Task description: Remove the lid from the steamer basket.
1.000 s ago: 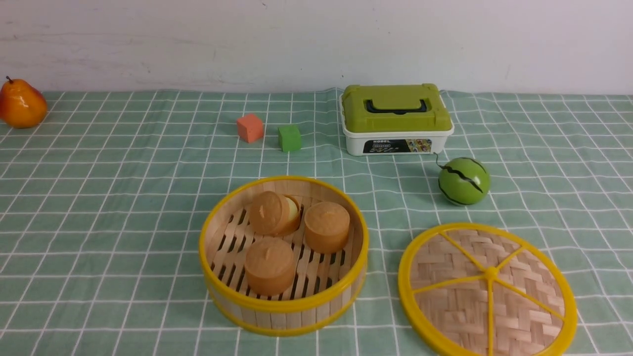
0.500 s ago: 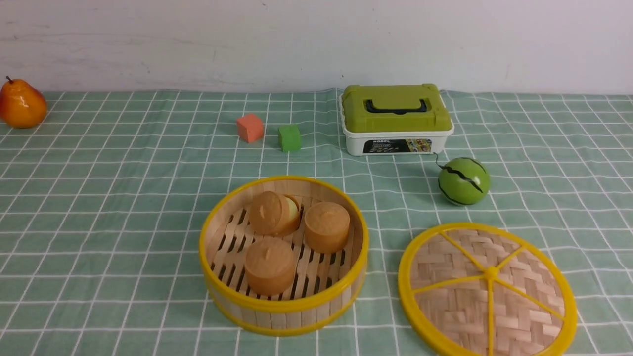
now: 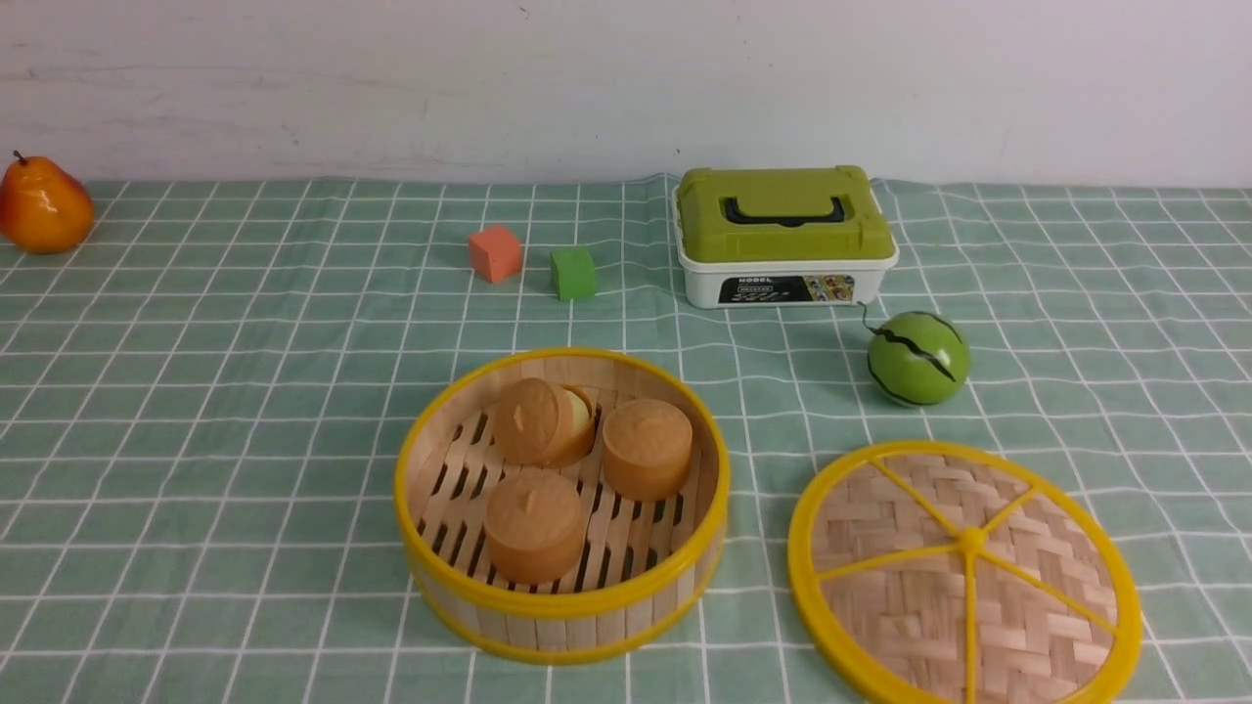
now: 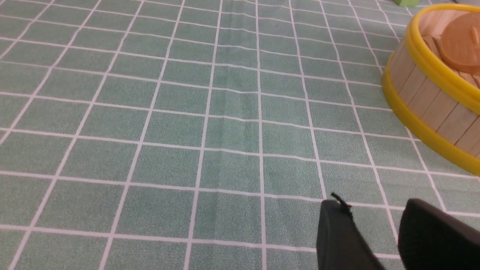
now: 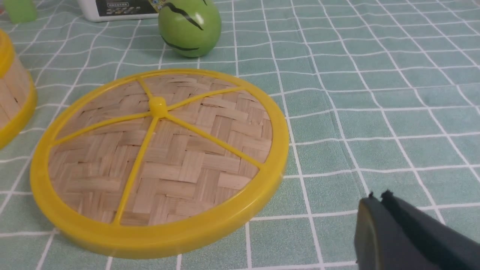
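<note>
The flat round lid of woven pale bamboo with a yellow rim and five yellow spokes (image 3: 963, 575) lies flat on the bench, off the basket and just to its right, with a strip of cloth between the two rims. The round steamer basket with a bamboo-slat wall and yellow rims (image 3: 561, 611) stands open at the near centre and holds three tan cylindrical cakes (image 3: 534, 524); two stand upright and the rear left one leans on its side. The bench is covered by a green cloth with a white grid (image 3: 196, 411). Behind the lid sits a green toy watermelon with black stripes (image 3: 917, 358). Farther back stands a white box with a green lid and black handle (image 3: 785, 235), and to its left a green cube (image 3: 572, 273) and an orange cube (image 3: 494, 253), close together. An orange pear (image 3: 43, 205) rests at the far left edge.

The left gripper (image 4: 375, 217) hovers over bare cloth beside the basket wall (image 4: 423, 97), its jaws parted and empty. The right gripper (image 5: 380, 198) sits near the lid (image 5: 161, 161) without touching it, its jaws pressed together on nothing.
</note>
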`<state>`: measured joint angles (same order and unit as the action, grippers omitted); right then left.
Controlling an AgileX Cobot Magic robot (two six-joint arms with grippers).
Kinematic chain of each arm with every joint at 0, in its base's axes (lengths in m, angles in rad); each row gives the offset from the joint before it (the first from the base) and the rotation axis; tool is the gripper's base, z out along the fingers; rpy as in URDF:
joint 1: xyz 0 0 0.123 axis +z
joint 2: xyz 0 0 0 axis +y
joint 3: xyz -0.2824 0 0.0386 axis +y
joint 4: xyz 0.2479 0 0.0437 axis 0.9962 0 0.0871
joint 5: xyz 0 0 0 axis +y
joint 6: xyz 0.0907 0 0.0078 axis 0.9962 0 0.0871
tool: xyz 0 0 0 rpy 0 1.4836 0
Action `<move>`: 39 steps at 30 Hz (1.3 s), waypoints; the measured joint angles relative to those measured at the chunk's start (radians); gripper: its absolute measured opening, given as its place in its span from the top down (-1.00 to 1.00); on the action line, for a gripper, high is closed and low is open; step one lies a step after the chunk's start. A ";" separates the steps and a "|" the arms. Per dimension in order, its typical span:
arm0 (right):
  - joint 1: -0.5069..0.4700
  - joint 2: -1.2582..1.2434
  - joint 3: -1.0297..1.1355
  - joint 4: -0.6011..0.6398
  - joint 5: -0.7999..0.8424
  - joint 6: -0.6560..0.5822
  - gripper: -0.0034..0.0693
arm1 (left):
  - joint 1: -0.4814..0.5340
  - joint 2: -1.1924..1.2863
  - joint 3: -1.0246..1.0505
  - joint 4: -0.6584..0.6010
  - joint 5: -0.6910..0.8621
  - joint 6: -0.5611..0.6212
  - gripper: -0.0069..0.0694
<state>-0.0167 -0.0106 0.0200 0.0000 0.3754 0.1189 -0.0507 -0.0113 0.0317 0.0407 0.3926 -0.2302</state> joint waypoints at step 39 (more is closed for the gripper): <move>0.006 0.000 -0.002 0.000 0.007 0.004 0.92 | 0.000 0.000 0.000 0.000 0.000 0.000 0.19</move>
<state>-0.0106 -0.0106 0.0183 0.0000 0.3827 0.1232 -0.0507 -0.0113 0.0317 0.0407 0.3926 -0.2302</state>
